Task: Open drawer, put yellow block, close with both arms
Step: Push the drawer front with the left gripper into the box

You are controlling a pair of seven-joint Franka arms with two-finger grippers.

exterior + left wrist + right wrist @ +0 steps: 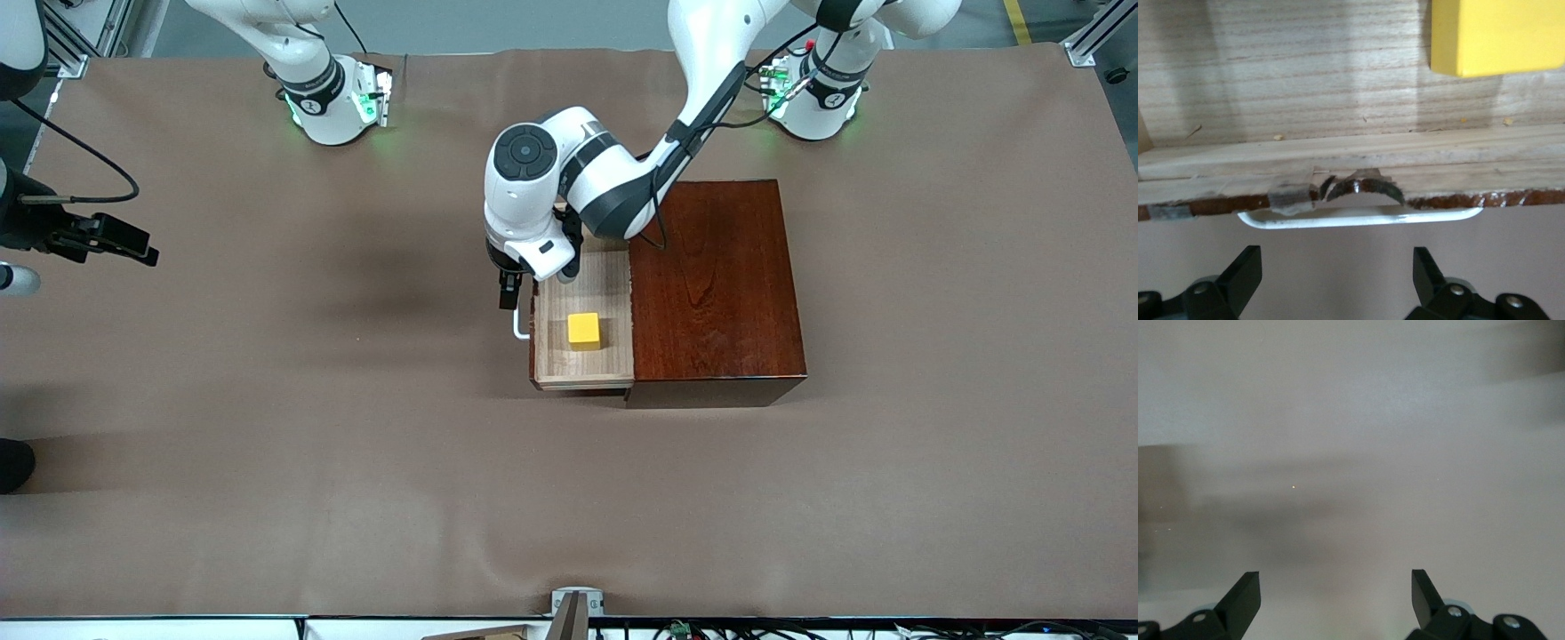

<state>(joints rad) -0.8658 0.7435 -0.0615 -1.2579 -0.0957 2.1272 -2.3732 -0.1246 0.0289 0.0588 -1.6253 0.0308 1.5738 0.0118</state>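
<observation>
- Hovering just outside the drawer front, the left gripper [1337,283] is seen with fingers spread apart, nothing held.
- The white handle [1361,217] lies across the gap between the fingers, its long axis spanning them.
- The yellow block [584,328] rests inside the open drawer [556,351].
- The right gripper [1336,600], spread and empty, waits over bare table; the left arm is judged nearer for closing.

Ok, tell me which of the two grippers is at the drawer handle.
The left gripper, jaws open: its arm reaches from the base at the box's end, down to the white handle of the drawer. The right gripper shows only bare table.
</observation>
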